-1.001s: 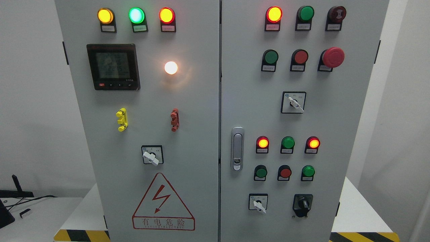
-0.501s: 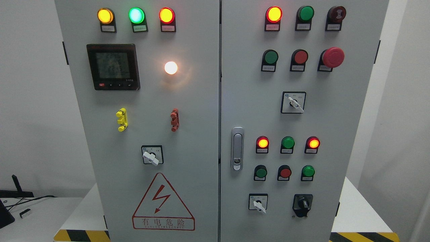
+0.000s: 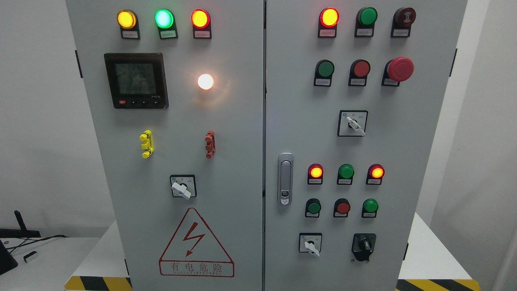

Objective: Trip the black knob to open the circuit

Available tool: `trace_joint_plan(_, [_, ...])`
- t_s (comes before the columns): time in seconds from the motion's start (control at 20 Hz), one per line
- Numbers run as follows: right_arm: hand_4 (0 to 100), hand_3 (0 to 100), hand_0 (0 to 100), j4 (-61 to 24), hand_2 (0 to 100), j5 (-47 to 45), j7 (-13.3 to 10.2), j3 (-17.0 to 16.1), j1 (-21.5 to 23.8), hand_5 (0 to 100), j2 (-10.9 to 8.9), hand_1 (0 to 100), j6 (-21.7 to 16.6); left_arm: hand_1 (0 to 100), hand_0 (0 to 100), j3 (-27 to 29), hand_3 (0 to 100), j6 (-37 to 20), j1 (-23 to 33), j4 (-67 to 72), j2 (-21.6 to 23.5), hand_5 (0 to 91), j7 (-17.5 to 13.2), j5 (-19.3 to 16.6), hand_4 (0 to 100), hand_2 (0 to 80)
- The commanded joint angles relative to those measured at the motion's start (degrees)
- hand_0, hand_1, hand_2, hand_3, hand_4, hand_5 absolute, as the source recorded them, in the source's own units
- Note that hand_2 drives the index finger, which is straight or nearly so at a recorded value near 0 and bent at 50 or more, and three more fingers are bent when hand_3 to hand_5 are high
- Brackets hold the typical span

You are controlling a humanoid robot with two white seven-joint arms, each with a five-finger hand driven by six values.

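White walls are seen behind a grey cabinet [image 3: 242,121] with two doors. On the right door, the black knob [image 3: 364,245] is mounted near the bottom edge, toward the right corner, beside a white selector switch [image 3: 310,244] and below a green button [image 3: 370,206]. No robot hand is shown, so neither its state nor its position relative to the knob can be told. The knob is touched by nothing.

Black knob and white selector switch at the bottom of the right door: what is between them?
In the head view, only bare grey door panel lies between the black knob and the white selector switch.
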Motion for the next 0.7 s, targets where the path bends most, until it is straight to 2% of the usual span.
trace_joint_plan(0.0, [54,51,11,-12.6,20,-0.1,-3.4,1.3,3.4,56,0.02,79,-8.8,39,12,0.0,0,0.0,0.0,0.1,-0.1,0.0,0.0,-1.8,0,0.0])
trace_joint_plan(0.15, [67,61,15,-20.2,26,-0.3,-6.1,1.5,6.0,72,-0.77,79,-12.0,39,12,0.0,0,0.0,0.0,0.0,0.0,0.0,0.0,-1.8,0,0.0])
trace_joint_plan(0.3, [70,65,22,-27.7,27,-0.3,-9.6,2.1,7.8,79,-1.29,77,-12.6,39,12,0.0,0,0.0,0.0,0.0,0.0,0.0,0.0,-1.8,0,0.0])
trace_joint_plan(0.5, [70,65,26,-35.8,26,-0.1,-9.9,2.1,10.4,81,-2.09,76,-12.5,39,12,0.0,0,0.0,0.0,0.1,0.0,0.0,0.0,-1.8,0,0.0])
trace_joint_plan(0.65, [71,65,26,-40.5,26,0.1,-9.8,1.9,10.5,82,-2.18,74,-12.3,39,12,0.0,0,0.0,0.0,0.0,0.0,0.0,0.0,-1.8,0,0.0])
